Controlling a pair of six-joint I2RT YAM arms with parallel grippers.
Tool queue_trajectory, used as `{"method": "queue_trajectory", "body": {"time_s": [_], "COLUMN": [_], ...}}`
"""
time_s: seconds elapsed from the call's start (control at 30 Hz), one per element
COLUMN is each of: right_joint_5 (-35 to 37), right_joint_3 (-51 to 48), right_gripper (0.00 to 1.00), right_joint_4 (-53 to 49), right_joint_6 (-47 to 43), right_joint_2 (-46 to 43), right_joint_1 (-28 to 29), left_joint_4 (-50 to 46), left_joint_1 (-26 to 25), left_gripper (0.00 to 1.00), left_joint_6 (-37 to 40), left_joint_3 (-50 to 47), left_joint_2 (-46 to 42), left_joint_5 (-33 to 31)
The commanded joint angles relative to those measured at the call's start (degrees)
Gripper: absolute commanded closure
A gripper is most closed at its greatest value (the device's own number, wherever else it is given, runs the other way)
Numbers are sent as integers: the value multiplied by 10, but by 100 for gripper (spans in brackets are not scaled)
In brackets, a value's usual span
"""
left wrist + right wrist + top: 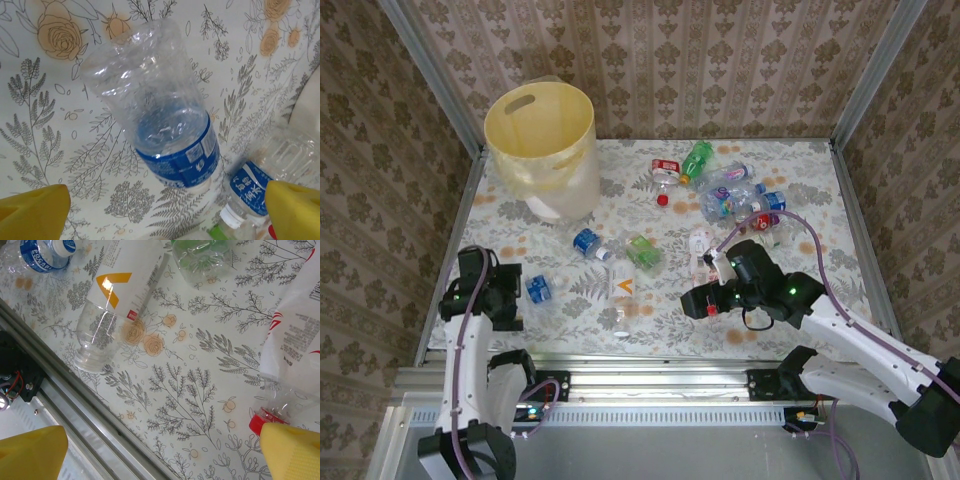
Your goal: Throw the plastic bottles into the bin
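Tabletop [790, 300]: floral cloth, patterned walls round it; plastic bottles [730, 190] strewn mid & far-right, none in the bin yet.
L fingers [35, 210]: yellow pads spread wide, nothing pinched.
L gripper [517, 295]: low over cloth, near-left.
Blue-label bottle [165, 125]: lies flat straight ahead of L pads, centred betw. them. Long axis runs away from fingers, base at far end, skewed a bit. Pads would close across its width.
R fingers [295, 450]: spread wide too, empty.
R gripper [708, 300]: near-centre, pointing at mid-table.
Red-cap bottle [295, 330]: cap just beside one R pad, body angling off to that side; off-centre, not betw. pads.
Orange-mark bottle [125, 285]: further ahead of R, lying diagonal.
Bin [565, 175]: upright, far-left corner; looks empty, tho inside only partly seen.
Nearer arm: L, both to its bottle & to bin.
Next move (judgement): L drops & closes on blue-label bottle, then carries it to far-left.
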Motion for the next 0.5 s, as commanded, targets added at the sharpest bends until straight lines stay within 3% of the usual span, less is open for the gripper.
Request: {"method": "queue_trajectory", "body": {"time_s": [0.0,0.47], "right_joint_5": [-9,-11], "right_joint_3": [-4,-5], "right_gripper": [0,0], "right_joint_4": [12,12], "right_joint_6": [4,2], "right_joint_2": [4,8], "right_joint_1": [-2,-2], "left_joint_4": [25,118], "left_joint_1": [2,4], "left_gripper": [0,0], "left_joint_6": [-28,-44], "left_joint_3": [0,-26], "left_joint_2": [30,157], "left_joint_5": [-14,-22]}}
